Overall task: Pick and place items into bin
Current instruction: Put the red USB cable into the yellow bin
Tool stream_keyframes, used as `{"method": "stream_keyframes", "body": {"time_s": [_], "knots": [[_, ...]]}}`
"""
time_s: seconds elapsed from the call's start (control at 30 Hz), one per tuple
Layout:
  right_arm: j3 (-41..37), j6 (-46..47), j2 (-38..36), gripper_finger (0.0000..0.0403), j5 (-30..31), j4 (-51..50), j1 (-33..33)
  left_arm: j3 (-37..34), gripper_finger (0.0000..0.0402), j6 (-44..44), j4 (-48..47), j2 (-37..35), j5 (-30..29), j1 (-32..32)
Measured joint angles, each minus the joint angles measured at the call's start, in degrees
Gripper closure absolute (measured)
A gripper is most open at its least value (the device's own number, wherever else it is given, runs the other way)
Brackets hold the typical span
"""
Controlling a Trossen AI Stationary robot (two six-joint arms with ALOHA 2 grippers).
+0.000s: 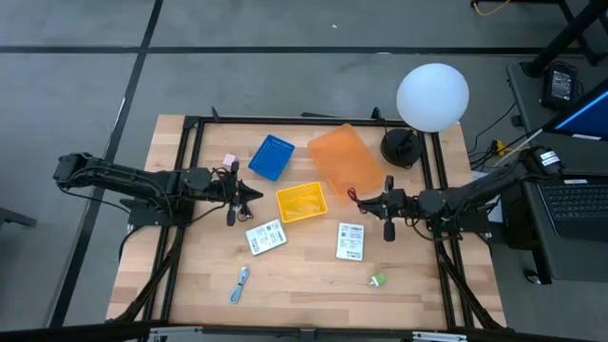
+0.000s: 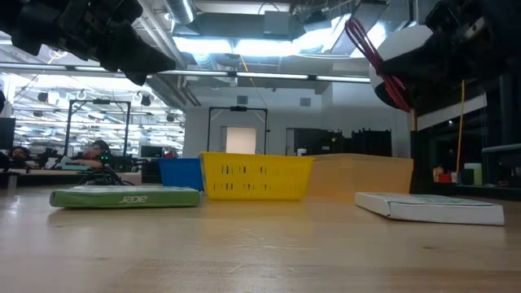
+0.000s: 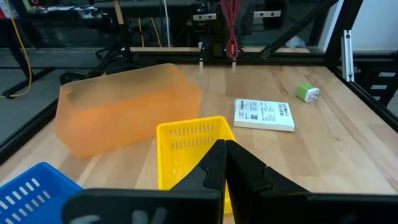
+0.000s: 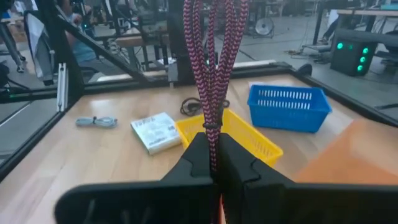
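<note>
My right gripper [image 1: 365,200] is shut on the dark-red cord [image 4: 212,68], above the table between the yellow bin [image 1: 300,201] and the orange bin [image 1: 345,160]. My left gripper [image 1: 255,195] is shut and holds nothing. It hovers at the yellow bin's left edge [image 3: 186,134]. The black cord [image 4: 200,106] lies on the wood beside it, near the pink block [image 1: 228,160]. Two white packets [image 1: 267,237] [image 1: 350,241] lie flat in front of the bins. The green piece [image 1: 378,279] and the blue-silver piece [image 1: 240,283] lie nearer the near edge. My right gripper pinches the dark-red cord between its two fingers where its several strands are bunched together [image 4: 213,127]. The fingers are about level and point toward the table's left. The looped strands [image 2: 376,57] reach on past the fingertips and are lifted clear of the table.
A blue bin [image 1: 272,157] stands toward the far edge, left of the orange bin. A white globe lamp [image 1: 432,95] on a black base [image 1: 401,147] stands at the far right corner. Black frame rails [image 1: 190,180] run along both sides. Bare wood lies between the packets.
</note>
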Motion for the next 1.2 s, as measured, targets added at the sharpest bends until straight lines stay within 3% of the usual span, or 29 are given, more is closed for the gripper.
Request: {"method": "stream_keyframes", "body": {"time_s": [0.3,0.93,1.07,1.2], "knots": [[7.1,-1.3,9.7,0.0403,0.0,-3.5,-0.4,0.0,0.0398,0.0,0.1,0.0,0.0,0.0],[26.8,-5.8,32.1,0.0403,-2.3,-2.5,-7.9,0.0,0.0398,0.5,3.4,0.0,2.1,-0.1],[30.2,-7.5,33.8,0.0403,-7.2,-4.4,-9.7,0.0,0.0398,1.7,3.3,0.0,2.3,-0.2],[34.0,-7.4,34.1,0.0403,-10.8,-13.1,-11.4,0.0,0.0398,2.0,2.8,-0.1,2.7,-0.2]]}}
